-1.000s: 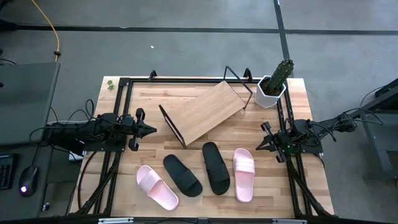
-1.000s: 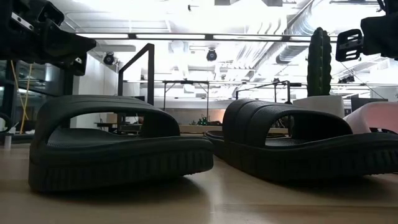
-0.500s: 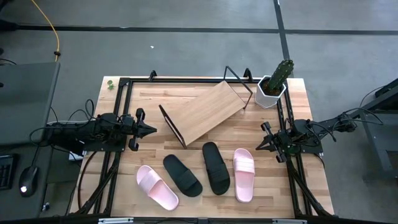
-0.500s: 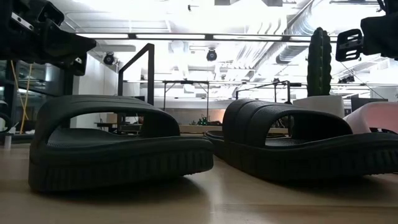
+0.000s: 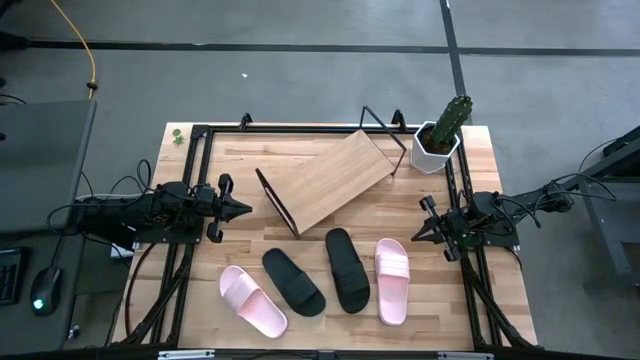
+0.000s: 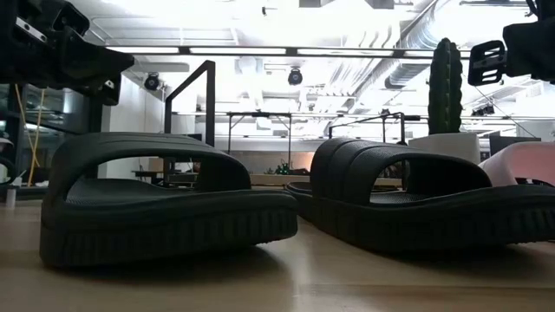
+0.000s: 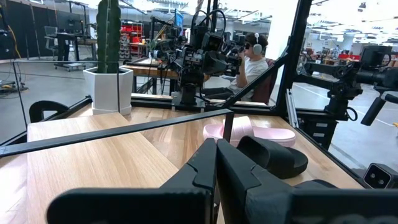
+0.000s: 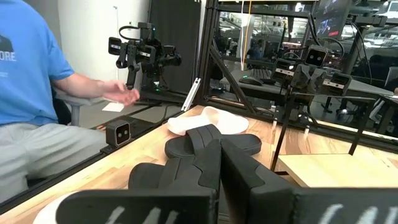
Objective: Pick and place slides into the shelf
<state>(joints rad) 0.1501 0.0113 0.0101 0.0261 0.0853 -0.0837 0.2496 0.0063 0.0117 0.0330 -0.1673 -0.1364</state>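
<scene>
Four slides lie sole-down in a row along the table's near half: a pale pink one (image 5: pixel 252 301) at the left, two black ones (image 5: pixel 292 281) (image 5: pixel 347 268) in the middle, a pale pink one (image 5: pixel 392 280) at the right. The shelf (image 5: pixel 327 179), a slanted light-wood board on a black wire frame, stands behind them, turned at an angle. My left gripper (image 5: pixel 246 208) hovers shut at the table's left side, pointing level toward the shelf. My right gripper (image 5: pixel 416 234) hovers shut at the right side, pointing level toward the slides. Neither touches anything.
A cactus in a white pot (image 5: pixel 438 140) stands at the table's far right corner, next to the shelf's end. Black frame rails (image 5: pixel 190 180) run along the table's left, far and right edges. A person in a blue shirt (image 8: pixel 31 81) sits beyond the table's near edge.
</scene>
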